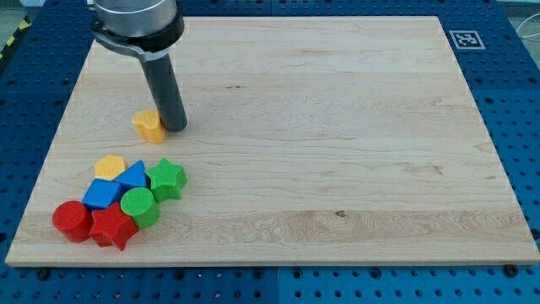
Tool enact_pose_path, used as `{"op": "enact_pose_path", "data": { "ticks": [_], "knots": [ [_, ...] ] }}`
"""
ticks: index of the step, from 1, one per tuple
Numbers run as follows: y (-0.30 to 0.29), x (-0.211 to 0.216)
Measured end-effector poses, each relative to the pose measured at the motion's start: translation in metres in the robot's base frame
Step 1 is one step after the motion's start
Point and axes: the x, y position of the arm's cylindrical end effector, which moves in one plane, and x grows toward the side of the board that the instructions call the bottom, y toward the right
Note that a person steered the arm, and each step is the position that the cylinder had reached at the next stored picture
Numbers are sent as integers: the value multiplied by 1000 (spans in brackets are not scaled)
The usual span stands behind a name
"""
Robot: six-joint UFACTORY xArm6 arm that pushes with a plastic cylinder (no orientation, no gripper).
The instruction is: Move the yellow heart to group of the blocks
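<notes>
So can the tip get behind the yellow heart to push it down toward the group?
Probably yes. My tip sits right against the yellow heart on the view's right; the wooden board around it is bare.

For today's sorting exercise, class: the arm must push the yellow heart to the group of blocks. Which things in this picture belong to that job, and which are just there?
Part of the job:
small yellow heart-shaped block
my tip, touching the heart on the view's right
the group at lower left: yellow block, blue blocks, green star, green cylinder, red cylinder, red star

Just there:
pale wooden board
black-and-white marker tag
</notes>
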Motion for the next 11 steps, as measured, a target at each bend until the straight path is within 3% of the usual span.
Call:
{"op": "enact_pose_path", "data": {
  "ticks": [1,3,5,8,11],
  "knots": [
    [2,-13],
    [-57,-13],
    [-80,-12],
    [-77,30],
    [-54,7]
  ]
}}
